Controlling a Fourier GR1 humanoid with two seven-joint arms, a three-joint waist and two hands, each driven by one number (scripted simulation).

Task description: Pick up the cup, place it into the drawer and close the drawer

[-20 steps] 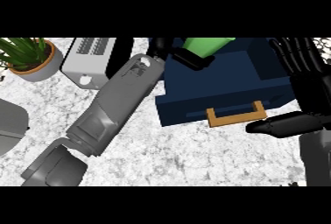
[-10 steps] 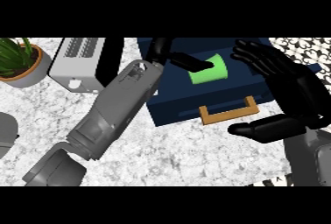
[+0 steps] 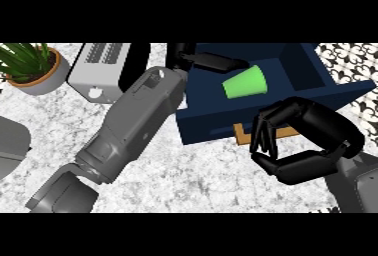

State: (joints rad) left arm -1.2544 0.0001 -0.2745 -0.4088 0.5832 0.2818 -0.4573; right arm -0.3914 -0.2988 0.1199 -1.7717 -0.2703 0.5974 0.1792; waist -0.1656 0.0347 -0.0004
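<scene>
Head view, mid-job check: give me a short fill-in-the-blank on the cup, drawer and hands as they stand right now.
1. The green cup lies on its side inside the open ____.
2. The left hand is above the drawer, beside the ____.
3. The right hand, fingers curled, covers part of the drawer's wooden ____.
4. The potted plant stands left of the ____.

Missing words: drawer; cup; handle; toaster

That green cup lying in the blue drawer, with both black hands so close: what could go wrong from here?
The green cup lies tilted inside the open drawer, and the left hand sits right beside it. Pulling away, its fingers might nudge the cup. The left forearm also crosses the drawer's left edge, so closing now could catch it. The right hand, fingers curled, covers part of the wooden handle and might slip off the drawer front when pushing.
</scene>
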